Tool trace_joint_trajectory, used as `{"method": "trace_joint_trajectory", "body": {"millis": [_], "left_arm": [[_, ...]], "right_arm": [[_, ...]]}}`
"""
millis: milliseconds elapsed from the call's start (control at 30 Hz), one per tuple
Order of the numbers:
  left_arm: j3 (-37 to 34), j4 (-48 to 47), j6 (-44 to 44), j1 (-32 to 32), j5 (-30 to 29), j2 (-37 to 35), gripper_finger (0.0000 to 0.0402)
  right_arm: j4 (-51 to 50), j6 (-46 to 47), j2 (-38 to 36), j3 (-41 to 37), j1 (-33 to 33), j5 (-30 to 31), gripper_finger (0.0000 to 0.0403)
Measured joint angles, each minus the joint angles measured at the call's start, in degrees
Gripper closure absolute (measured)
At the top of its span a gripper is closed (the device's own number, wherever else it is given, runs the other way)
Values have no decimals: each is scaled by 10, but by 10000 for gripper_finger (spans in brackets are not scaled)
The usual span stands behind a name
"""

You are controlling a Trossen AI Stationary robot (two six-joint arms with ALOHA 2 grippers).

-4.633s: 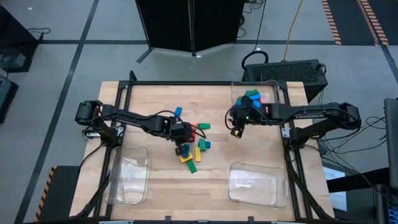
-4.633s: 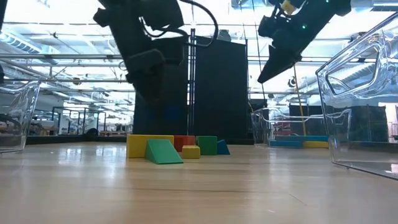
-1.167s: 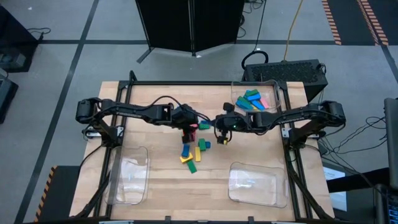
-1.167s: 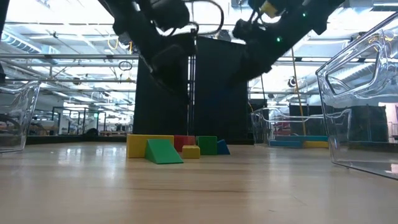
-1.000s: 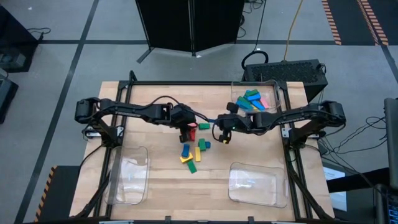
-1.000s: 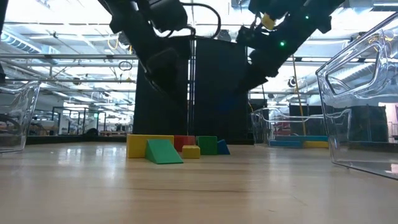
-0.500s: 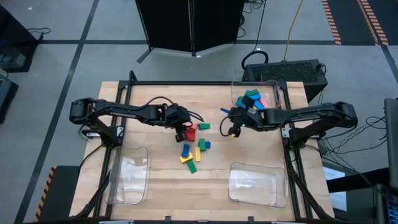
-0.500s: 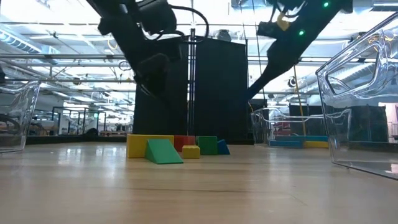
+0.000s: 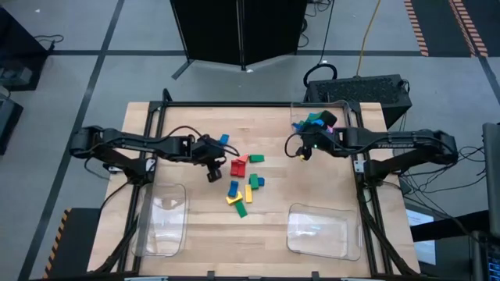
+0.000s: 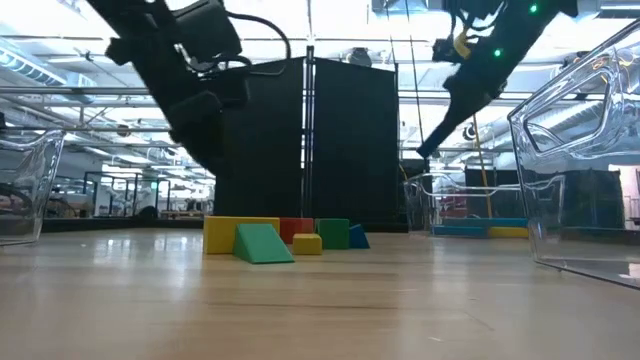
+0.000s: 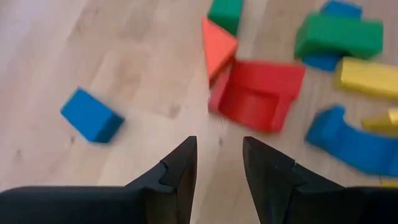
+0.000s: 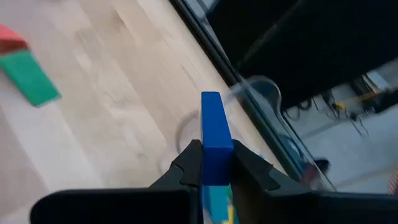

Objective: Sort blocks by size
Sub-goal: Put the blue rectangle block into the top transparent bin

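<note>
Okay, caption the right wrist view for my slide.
Right gripper clamps an upright blue block above the wooden table, approaching the clear tray.

The pale wooden counter (image 9: 195,226) carried a loose cluster of small coloured blocks (image 9: 244,178) near its middle, with 1 blue block (image 9: 223,140) lying apart from them. 3 clear plastic trays rested on it: 1 at the far right corner (image 9: 344,109) holding blocks, 2 along the near edge (image 9: 162,221) (image 9: 319,230).
</note>
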Motion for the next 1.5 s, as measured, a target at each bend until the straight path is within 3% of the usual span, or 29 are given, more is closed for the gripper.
{"method": "trace_joint_trajectory", "body": {"millis": [400, 800, 1100, 1500], "left_arm": [[-44, 41, 21, 0, 23, -4, 269], [-51, 47, 61, 0, -9, -1, 269], [-51, 47, 62, 0, -41, -1, 269], [-51, 45, 62, 0, -42, -1, 269]], "right_arm": [[-38, 4, 1, 0, -89, -11, 363], [-34, -32, 2, 0, -200, -119, 362], [33, -61, 38, 0, -262, -200, 360], [46, -61, 87, 0, -303, -201, 320]]}}
